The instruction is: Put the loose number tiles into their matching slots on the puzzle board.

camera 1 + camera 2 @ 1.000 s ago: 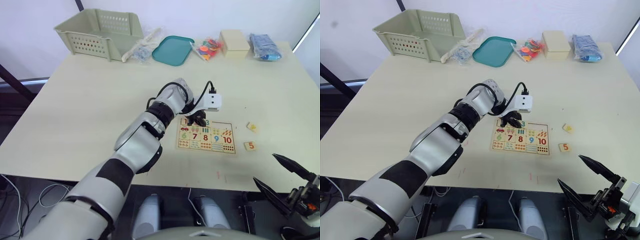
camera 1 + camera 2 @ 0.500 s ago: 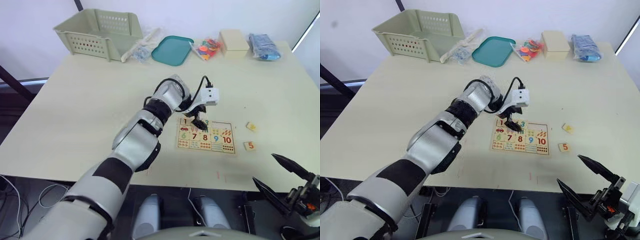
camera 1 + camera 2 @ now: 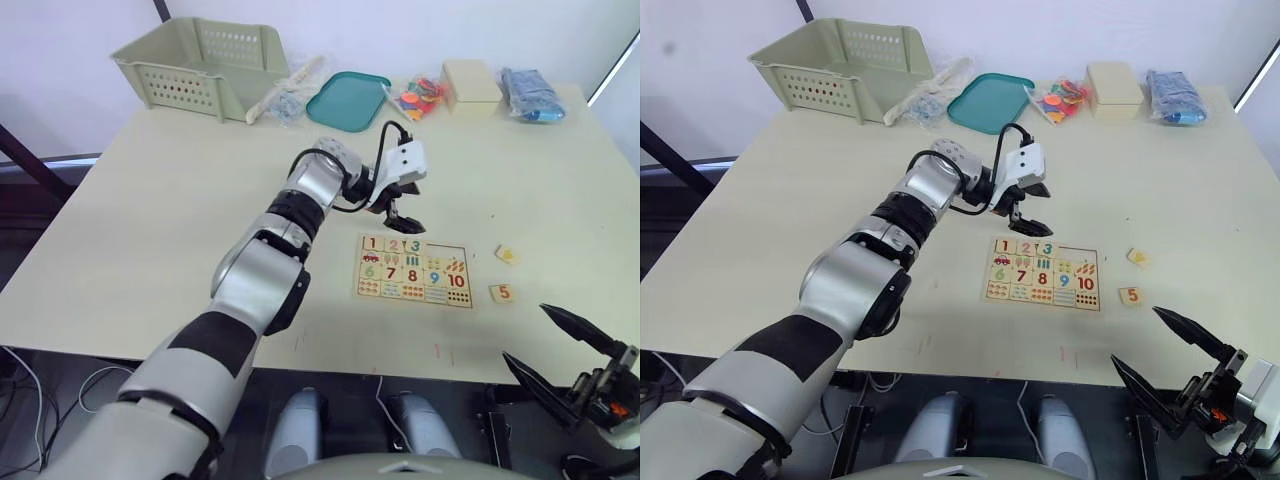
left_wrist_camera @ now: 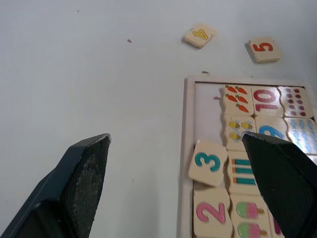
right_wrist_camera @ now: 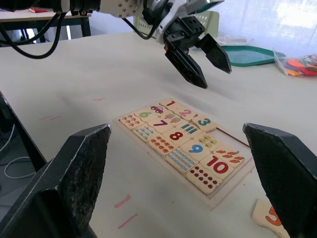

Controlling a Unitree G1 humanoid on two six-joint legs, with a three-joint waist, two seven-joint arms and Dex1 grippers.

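Pale, matte tabletop (image 3: 180, 200) carries the puzzle board (image 3: 413, 271) near its front edge, with a green basket (image 3: 205, 62), a teal tray (image 3: 346, 98) and assorted bags lined along the far edge, well apart from the work area. On the board, tiles 1 and 2 sit flat in the top-row slots (image 4: 208, 111), while tile 3 (image 4: 208, 162) lies skewed, one corner riding over the recess edge rather than seated; the two slots toward the board's right end stand vacant. Tile 4 (image 4: 199, 35) and tile 5 (image 4: 264, 49) rest on the table just beyond the board's right edge, apart from each other, positioned within reach of either arm. Left gripper (image 3: 407, 214) hangs above the table just behind the board's top row, fingers spread and carrying nothing, a stance that leaves the top row in sight of its wrist camera. Right gripper (image 3: 565, 350) holds low at the near right, off the table edge, fingers likewise spread and unloaded, clear of the left arm's working zone. Judged from this layout, tile 3 requires squaring into its recess before tiles 4 and 5 are fetched
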